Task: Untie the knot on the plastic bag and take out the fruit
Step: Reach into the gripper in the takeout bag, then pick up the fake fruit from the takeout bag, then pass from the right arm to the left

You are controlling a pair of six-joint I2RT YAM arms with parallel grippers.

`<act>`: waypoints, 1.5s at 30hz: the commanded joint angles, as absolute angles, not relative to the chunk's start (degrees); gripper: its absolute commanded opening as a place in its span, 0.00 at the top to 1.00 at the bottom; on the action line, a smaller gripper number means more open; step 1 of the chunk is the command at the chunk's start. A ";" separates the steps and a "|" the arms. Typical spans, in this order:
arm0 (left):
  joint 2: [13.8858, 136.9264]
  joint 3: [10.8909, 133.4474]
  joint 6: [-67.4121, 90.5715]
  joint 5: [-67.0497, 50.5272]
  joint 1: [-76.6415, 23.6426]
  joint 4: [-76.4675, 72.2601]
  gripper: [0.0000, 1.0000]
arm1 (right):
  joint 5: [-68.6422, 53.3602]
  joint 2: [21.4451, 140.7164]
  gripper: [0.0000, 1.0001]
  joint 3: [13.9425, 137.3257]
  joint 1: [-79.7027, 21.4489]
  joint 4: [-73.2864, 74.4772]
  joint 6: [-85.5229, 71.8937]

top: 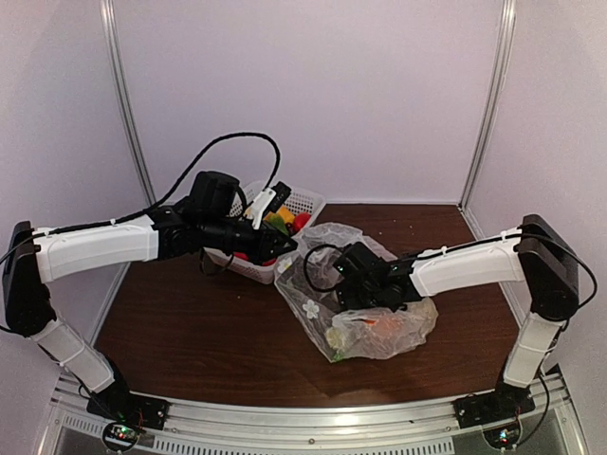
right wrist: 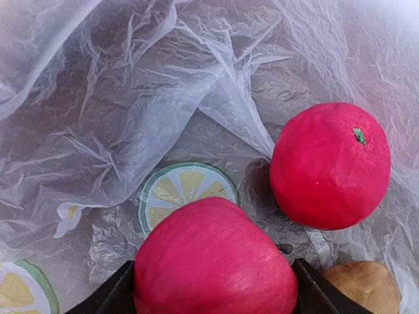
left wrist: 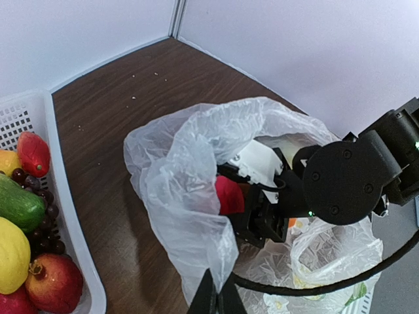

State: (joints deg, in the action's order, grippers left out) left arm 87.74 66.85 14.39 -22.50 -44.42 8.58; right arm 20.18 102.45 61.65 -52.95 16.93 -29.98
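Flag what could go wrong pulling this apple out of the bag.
1. The right gripper holds the smooth round red apple; it could slip on the lift.
2. Loose film of the bag drapes around that gripper and may snag and drag along.
3. The left gripper pinches only a thin fold of film, which may slip free or tear.

Left arm (top: 95,248) and right arm (top: 465,270): white shells, black joints, black cables (left wrist: 301,288)
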 commanded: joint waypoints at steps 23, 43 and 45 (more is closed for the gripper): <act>87.06 66.82 12.78 -18.22 -44.51 8.27 1.00 | 3.78 73.74 0.38 48.78 -57.27 1.22 -23.92; 79.78 63.15 11.89 -11.05 -44.52 5.00 0.51 | -12.02 61.78 0.37 50.72 -58.58 -5.16 -25.07; 76.85 61.93 10.89 -8.89 -44.53 3.86 0.30 | -10.28 62.17 0.36 52.53 -58.44 -3.82 -24.91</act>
